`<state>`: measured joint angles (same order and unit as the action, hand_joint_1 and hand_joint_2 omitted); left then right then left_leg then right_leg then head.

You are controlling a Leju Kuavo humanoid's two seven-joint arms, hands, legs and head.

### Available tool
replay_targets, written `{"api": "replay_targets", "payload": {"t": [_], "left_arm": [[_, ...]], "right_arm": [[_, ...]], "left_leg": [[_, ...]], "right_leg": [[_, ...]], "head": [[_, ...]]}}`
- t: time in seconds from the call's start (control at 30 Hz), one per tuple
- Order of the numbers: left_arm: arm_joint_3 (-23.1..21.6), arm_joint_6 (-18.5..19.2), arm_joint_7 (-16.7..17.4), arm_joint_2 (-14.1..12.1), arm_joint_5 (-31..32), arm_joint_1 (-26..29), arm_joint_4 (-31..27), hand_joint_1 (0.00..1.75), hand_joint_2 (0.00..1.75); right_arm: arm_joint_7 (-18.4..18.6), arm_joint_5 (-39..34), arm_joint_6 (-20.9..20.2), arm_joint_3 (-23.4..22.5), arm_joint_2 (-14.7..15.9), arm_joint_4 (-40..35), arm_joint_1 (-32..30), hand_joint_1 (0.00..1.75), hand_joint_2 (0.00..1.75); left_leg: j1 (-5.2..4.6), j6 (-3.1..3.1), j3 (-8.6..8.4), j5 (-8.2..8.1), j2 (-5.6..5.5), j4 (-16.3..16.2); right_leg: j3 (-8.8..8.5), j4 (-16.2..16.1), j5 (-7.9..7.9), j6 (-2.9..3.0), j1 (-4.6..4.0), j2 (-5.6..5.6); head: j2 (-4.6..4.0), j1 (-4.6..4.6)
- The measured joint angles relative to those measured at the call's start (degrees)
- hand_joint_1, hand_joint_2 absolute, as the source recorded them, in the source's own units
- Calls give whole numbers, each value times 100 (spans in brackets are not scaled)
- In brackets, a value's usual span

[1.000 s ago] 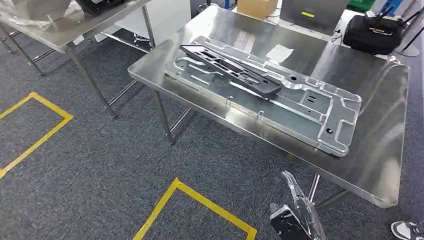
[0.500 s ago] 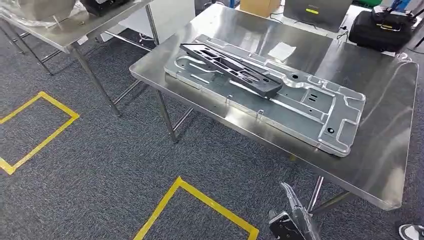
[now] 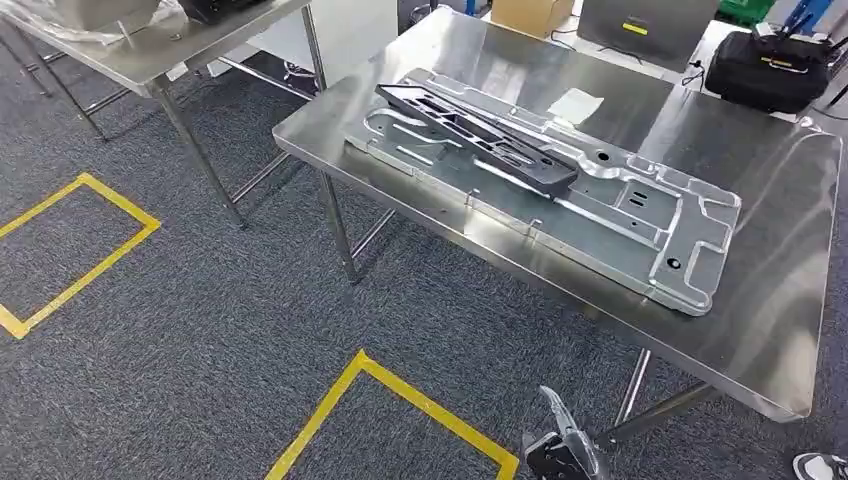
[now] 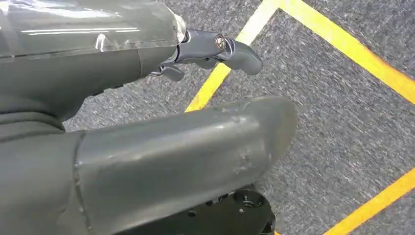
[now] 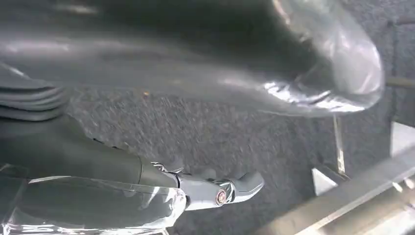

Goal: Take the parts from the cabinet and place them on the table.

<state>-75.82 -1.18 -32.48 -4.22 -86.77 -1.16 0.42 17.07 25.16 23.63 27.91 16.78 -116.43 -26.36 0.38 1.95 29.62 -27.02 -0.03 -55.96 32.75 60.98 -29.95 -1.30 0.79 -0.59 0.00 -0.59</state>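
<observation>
A large silver stamped metal plate lies flat on the steel table ahead of me. A long black frame part rests across the plate's far left end. My right hand hangs low at the near edge of the head view, below the table's front edge, and holds nothing. In the right wrist view that hand has its fingers stretched out over the carpet. My left hand hangs above the carpet with its fingers apart and nothing in it.
A second steel table stands at the far left. Yellow tape squares mark the grey carpet. A black bag and a cardboard box sit beyond the table. A person's shoe shows at the right corner.
The whole picture has shifted, so the camera has moved; the table and parts lie as before. My right hand sits lower in the head view.
</observation>
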Motion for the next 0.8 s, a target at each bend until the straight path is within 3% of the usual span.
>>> {"api": "replay_targets", "payload": {"t": [0.07, 0.1, 0.13, 0.17, 0.2, 0.27, 0.3, 0.4, 0.47, 0.5, 0.6, 0.63, 0.67, 0.7, 0.77, 0.8], "left_arm": [[0, 9, 11, 0, 0, -7, 0, 0, 0], [0, 11, 9, 0, 0, -6, 0, 0, 0], [0, 15, 11, 0, 0, -7, 0, 0, 0], [0, 17, 11, 0, 0, -8, 0, 0, 0], [0, 17, 11, 0, 0, -10, 0, 0, 0], [0, 28, 20, 0, 0, -16, 0, 0, 0], [0, 33, 28, 0, 0, -21, 0, 0, 0], [0, 39, 46, -15, 0, -22, 0, 0, 0], [0, 52, 52, -29, 0, -21, -2, 0, 0], [0, 52, 52, -26, 0, -26, -2, 0, 0], [0, 52, 57, -37, 0, -38, -2, 0, 0], [0, 52, 59, -37, 0, -31, -2, 0, 0], [0, 52, 61, -37, 0, -18, -2, 0, 0], [0, 52, 61, -37, 0, -15, -2, 0, 0], [0, 52, 61, -46, 0, -20, 0, 0, 0], [0, 52, 61, -53, 0, -22, 0, 0, 0]], "right_arm": [[11, -54, 52, 78, 53, 126, 49, 0, 0], [22, -63, 67, 120, 64, 175, 69, 0, 0], [33, -72, 76, 151, 79, 214, 78, 0, 0], [37, -83, 78, 179, 90, 242, 85, 0, 0], [46, -85, 87, 212, 107, 264, 98, 0, 0], [77, -103, 109, 263, 134, 301, 141, 0, 0], [79, -118, 113, 289, 151, 323, 179, 0, 0], [87, -166, 142, 341, 166, 367, 192, 0, 0], [87, -181, 159, 389, 173, 385, 206, 0, 0], [85, -184, 166, 405, 175, 384, 210, 0, 0], [85, -186, 172, 426, 186, 413, 216, 0, 0], [85, -186, 172, 429, 188, 426, 217, 0, 0], [87, -188, 172, 435, 188, 439, 217, 0, 0], [87, -188, 172, 439, 188, 446, 219, 0, 0], [87, -188, 172, 442, 188, 450, 230, 0, 0], [87, -190, 172, 442, 188, 450, 237, 0, 0]], "left_leg": [[-12, 28, 40, 19, -2, -3], [-19, 30, 50, 20, -3, -7], [-21, 30, 57, 20, -10, -15], [-21, 27, 54, 17, -23, -24], [-20, 17, 48, 7, -39, -40], [-18, -29, 49, -34, -66, -101], [-55, -69, 82, -63, -74, -150], [-50, -146, 105, -53, -93, -151], [-24, -218, 110, -111, -87, -207], [-23, -246, 193, -267, -60, -409], [-3, -312, 813, -910, -44, -1719], [-1, -318, 955, -961, -43, -2004], [0, -311, 945, -855, -42, -1969], [0, -294, 794, -634, -41, -1649], [-6, -231, 256, -127, -18, -574], [-29, -187, 86, -112, 42, -188]], "right_leg": [[426, 905, -496, -18, -2, 21], [599, 1262, -623, -29, 0, 26], [675, 1417, -614, -37, 0, 27], [621, 1313, -479, -41, 5, 27], [454, 975, -243, -40, 14, 27], [-47, -8, 235, -23, 36, 62], [-136, -209, 147, 0, 24, 129], [-98, -206, 177, 92, -10, 116], [-117, -273, 222, 192, 31, 81], [-122, -281, 220, 231, 30, 68], [-98, -270, 218, 253, 14, 20], [-89, -260, 217, 254, 9, 6], [-89, -253, 215, 255, 5, -3], [-93, -246, 210, 253, 1, -9], [-113, -239, 202, 240, -6, -19], [-117, -238, 199, 232, -10, -27]], "head": [[0, -11], [0, -4], [0, -7], [0, -6], [0, -9], [0, -11], [0, -11], [0, 2], [0, 2], [0, 31], [0, 55], [0, 53], [0, 53], [0, 55], [0, 55], [0, 50]]}}
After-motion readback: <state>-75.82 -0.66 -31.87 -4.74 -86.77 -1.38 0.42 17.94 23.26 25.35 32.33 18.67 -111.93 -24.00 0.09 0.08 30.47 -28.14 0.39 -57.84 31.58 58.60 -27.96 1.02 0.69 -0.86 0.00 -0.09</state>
